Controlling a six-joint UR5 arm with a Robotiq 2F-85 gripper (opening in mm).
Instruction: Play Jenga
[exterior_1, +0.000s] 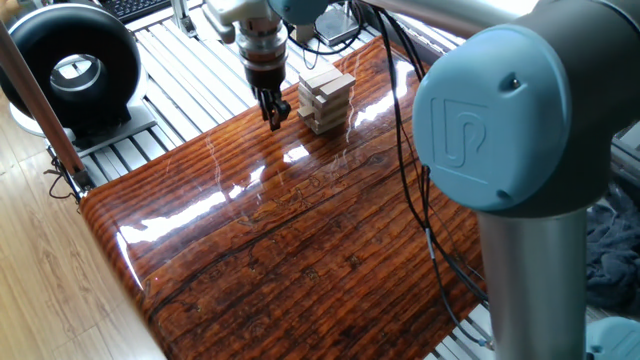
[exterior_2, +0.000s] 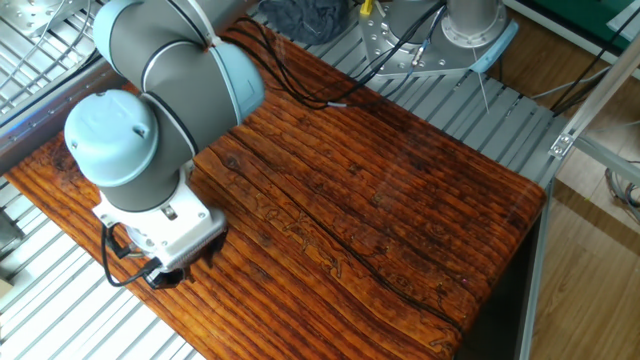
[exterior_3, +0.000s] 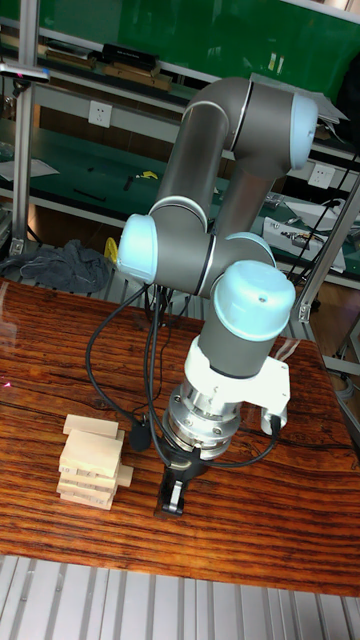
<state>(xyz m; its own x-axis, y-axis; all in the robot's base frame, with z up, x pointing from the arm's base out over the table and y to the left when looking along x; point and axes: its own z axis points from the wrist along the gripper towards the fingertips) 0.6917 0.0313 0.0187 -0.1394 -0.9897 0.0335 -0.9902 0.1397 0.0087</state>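
While pointing straight down, the tool (exterior_3: 174, 497) (fingers partly open) stands beside Jenga (exterior_3: 92, 464).

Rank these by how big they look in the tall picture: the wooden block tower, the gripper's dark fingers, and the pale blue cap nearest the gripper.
1. Pale blue cap
2. Block tower
3. Gripper fingers, clearly smallest

The cap may sit nearer the camera, so its lead over the tower is unsure.

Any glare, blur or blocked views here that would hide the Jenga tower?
One fixed view: white glare streaks on the glossy tabletop, tower sharp. The other fixed view: the arm blocks the tower entirely. Tall fixed view: even light, tower and pincer clear.
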